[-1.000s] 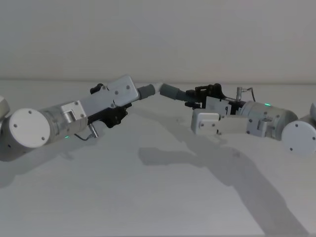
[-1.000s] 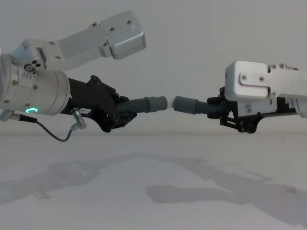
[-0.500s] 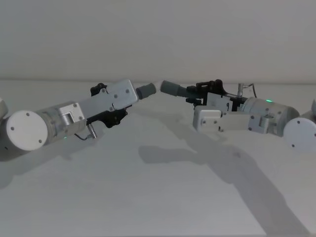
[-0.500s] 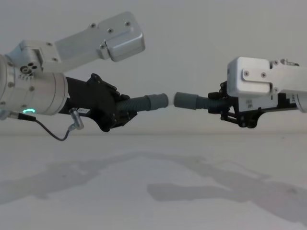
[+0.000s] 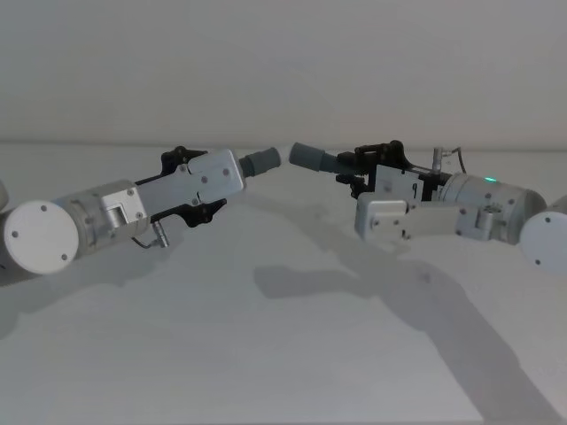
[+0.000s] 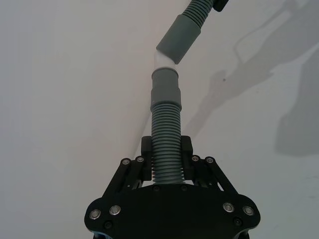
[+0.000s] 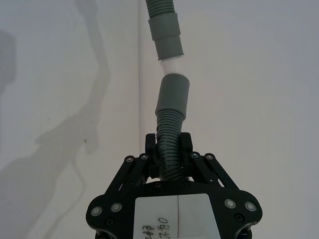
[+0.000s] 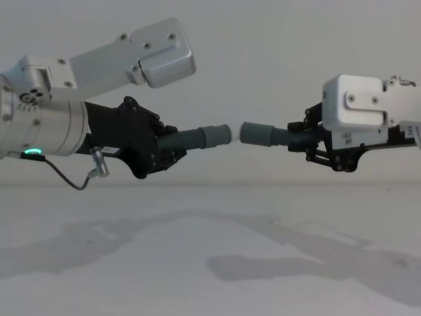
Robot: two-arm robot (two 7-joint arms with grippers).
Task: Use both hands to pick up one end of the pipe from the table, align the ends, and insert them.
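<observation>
- Both hose pieces are up in the air over the table [image 8: 210, 263]. Your left gripper [image 6: 167, 167] is clamped on the ribbed part of its hose piece [image 8: 187, 139], and your right gripper [image 7: 169, 154] is clamped on the ribs of the other hose piece [image 8: 289, 136].
- The two cuffs face each other, close but not touching. In the chest view the left cuff [image 8: 214, 133] with its pale tip [image 8: 227, 133] sits just short of the right cuff [image 8: 256, 132].
- In the left wrist view the far cuff [image 6: 179, 37] comes in at an angle to yours [image 6: 165, 89], so I'd say they aren't lined up yet.
- Handling-wise, this stuff looks light. Neither arm looks bothered by the weight, and the free length barely sags.
- The ribbed sections should flex, so expect the cuff to wobble or bend off-axis once you push. The smooth cuffs look like the stiff bit.
- Your holds are a fair way back on the ribs. That's probably fine for gripping, since the ridges should stop it slipping through the fingers, but it leaves bendy hose between gripper and cuff.
- If you ever regrip, I'd go closer to the cuff, still on the ribs, for better control of the tip.
- Square up the angle before pushing, or the pale tip may catch on the rim.
</observation>
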